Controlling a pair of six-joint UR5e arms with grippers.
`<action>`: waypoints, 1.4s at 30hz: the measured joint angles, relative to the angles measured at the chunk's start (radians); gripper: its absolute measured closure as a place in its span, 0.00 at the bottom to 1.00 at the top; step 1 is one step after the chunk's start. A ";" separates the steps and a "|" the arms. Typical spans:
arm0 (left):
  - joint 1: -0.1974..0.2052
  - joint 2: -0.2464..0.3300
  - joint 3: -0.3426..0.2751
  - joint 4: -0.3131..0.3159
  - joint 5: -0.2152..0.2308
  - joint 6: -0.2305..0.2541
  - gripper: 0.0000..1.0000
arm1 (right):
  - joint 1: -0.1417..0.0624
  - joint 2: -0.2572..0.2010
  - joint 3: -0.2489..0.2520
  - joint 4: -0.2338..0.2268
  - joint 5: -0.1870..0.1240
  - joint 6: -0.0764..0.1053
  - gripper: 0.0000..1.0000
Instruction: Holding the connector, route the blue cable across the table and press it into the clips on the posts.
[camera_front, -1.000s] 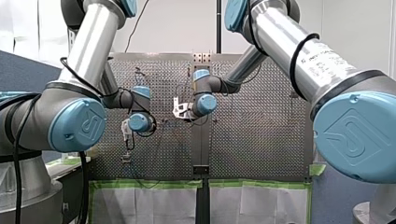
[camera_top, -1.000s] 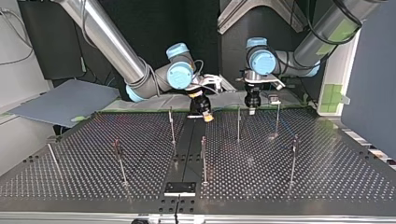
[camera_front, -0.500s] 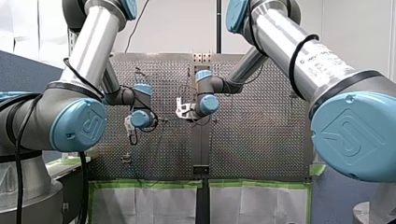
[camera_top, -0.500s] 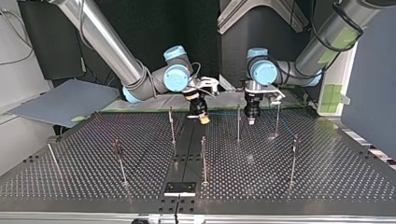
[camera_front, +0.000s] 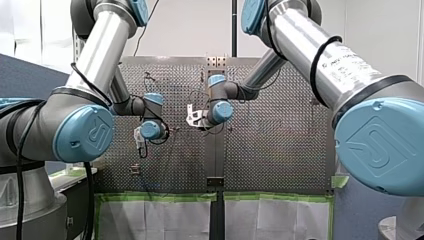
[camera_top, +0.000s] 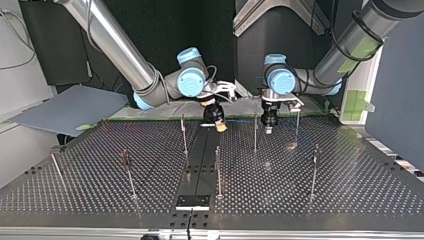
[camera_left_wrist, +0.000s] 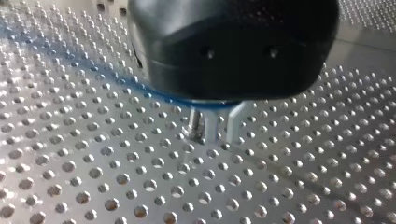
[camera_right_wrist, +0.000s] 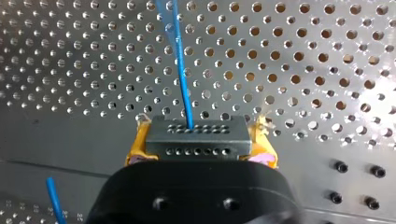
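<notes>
At the top view's left, my right tool (camera_right_wrist: 200, 140) is clamped on the grey connector (camera_right_wrist: 196, 133). The blue cable (camera_right_wrist: 181, 79) is led from it across the bench (camera_top: 340, 200). Further right, my left tool (camera_left_wrist: 220, 133) is seen with jaws slightly parted, and the cable there is partly hidden by its body. Printing on my right arm (camera_front: 345, 65) cannot be read.

In the top view my right arm (camera_top: 120, 50) enters from 11 o'clock. The right gripper (camera_top: 220, 127) points to 6 o'clock, its yellow pads (camera_right_wrist: 137, 145) clamped on the connector (camera_right_wrist: 198, 135). My left arm (camera_top: 345, 47) enters from 1 o'clock. The left gripper (camera_top: 269, 131) also points to 6 o'clock, its metal fingers (camera_left_wrist: 233, 125) slightly apart.
</notes>
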 joint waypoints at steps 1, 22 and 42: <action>-0.001 0.000 0.000 0.000 0.000 0.000 0.46 | 0.000 0.000 0.000 0.000 0.000 0.000 1.00; 0.000 0.000 0.000 0.000 0.000 0.000 0.00 | 0.001 0.000 0.000 0.000 0.000 0.000 1.00; 0.000 0.000 0.000 0.000 0.000 0.000 0.00 | 0.001 0.000 0.000 0.000 0.000 0.000 1.00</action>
